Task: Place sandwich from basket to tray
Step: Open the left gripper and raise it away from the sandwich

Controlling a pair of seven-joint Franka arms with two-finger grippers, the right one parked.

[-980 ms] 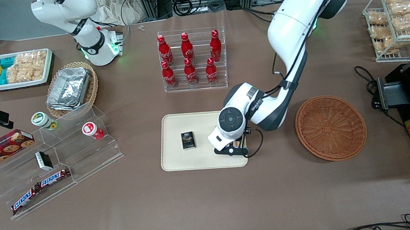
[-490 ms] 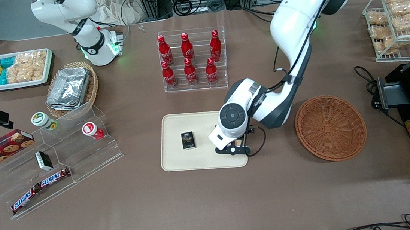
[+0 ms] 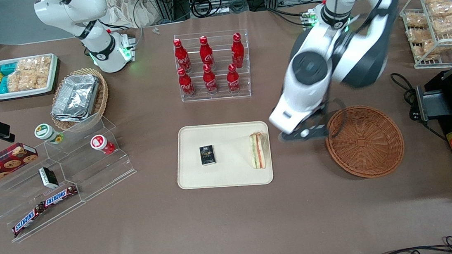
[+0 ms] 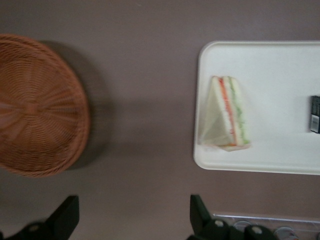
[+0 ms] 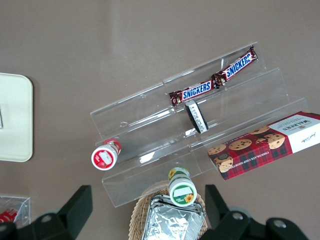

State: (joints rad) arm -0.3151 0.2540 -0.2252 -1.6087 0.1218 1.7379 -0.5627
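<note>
Wicker basket (image 3: pixel 364 141) beside tool (image 4: pixel 134 216) — spread, empty; sandwich (image 3: pixel 258 151) on tray (image 3: pixel 197 178), near black box (image 3: pixel 207 154).

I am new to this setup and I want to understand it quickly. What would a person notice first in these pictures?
First the big white working arm, its gripper open and empty above bare table between the tray and the basket. Next the wrapped sandwich, lying on the tray at the edge nearest the basket, apart from a small black box. Six red bottles stand in a clear rack, farther from the front camera than the tray.
</note>
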